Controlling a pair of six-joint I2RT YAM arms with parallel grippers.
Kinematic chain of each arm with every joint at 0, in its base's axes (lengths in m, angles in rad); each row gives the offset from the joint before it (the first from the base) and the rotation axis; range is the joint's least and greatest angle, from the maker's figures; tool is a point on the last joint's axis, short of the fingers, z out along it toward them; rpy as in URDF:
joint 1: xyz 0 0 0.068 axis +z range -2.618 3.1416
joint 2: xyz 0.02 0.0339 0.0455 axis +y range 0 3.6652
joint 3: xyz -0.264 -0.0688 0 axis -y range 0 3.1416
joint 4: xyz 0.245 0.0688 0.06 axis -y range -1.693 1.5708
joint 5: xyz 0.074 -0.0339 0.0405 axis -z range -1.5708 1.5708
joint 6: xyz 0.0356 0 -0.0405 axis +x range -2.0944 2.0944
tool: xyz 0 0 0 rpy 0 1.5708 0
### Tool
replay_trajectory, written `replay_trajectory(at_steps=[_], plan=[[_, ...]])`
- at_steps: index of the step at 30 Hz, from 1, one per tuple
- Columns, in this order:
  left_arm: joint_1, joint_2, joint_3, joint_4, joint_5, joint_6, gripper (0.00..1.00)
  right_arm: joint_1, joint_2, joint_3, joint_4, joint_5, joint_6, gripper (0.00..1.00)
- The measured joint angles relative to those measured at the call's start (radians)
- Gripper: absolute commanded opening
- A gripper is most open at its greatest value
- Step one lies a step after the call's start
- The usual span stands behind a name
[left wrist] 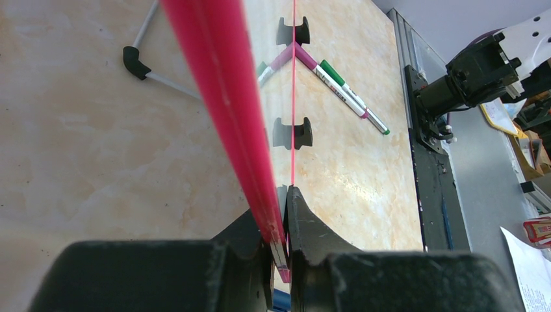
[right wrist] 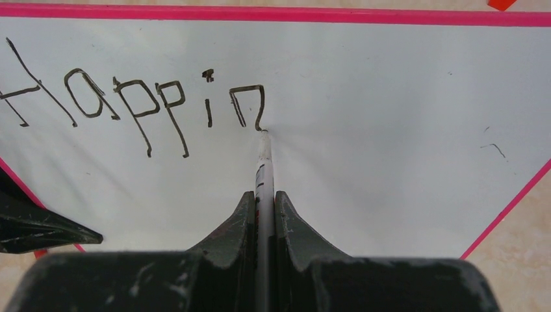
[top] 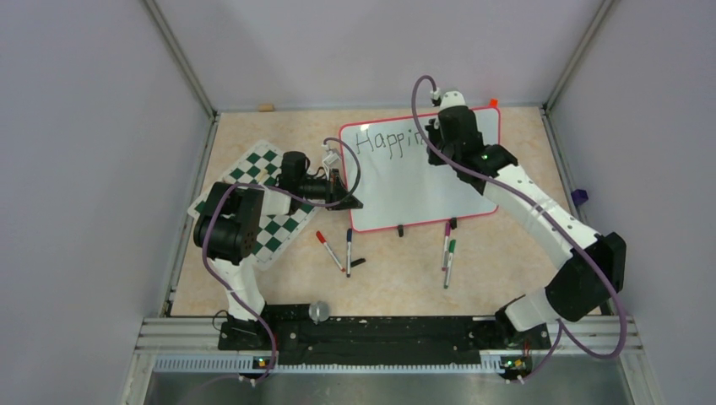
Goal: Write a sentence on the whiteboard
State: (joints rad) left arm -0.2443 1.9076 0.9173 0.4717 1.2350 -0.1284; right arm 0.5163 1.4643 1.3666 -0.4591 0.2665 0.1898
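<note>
The whiteboard stands tilted on the tabletop, white with a thin red frame, and "Happin" is written in black along its top. My right gripper is shut on a marker. The marker's tip touches the whiteboard at the foot of the "n". From above, the right gripper hovers over the board's upper right part. My left gripper is shut on the board's red frame, and in the top view the left gripper sits at the board's lower left edge.
A green-and-white checkered mat lies left of the board, under the left arm. In front of the board lie a red marker, a dark one, a loose black cap, and a purple and green pair. The board's black feet rest on the table.
</note>
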Motion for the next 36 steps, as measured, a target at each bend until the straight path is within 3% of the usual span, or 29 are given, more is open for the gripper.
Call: replay_trajectory(at_steps=[11, 36], plan=[[0.000, 0.000, 0.000, 0.000, 0.002, 0.000, 0.00, -0.003, -0.048, 0.002, 0.021, 0.030, -0.005, 0.00], [0.000, 0.000, 0.000, 0.000, -0.001, -0.001, 0.00, -0.041, 0.003, 0.002, 0.048, 0.073, 0.000, 0.00]])
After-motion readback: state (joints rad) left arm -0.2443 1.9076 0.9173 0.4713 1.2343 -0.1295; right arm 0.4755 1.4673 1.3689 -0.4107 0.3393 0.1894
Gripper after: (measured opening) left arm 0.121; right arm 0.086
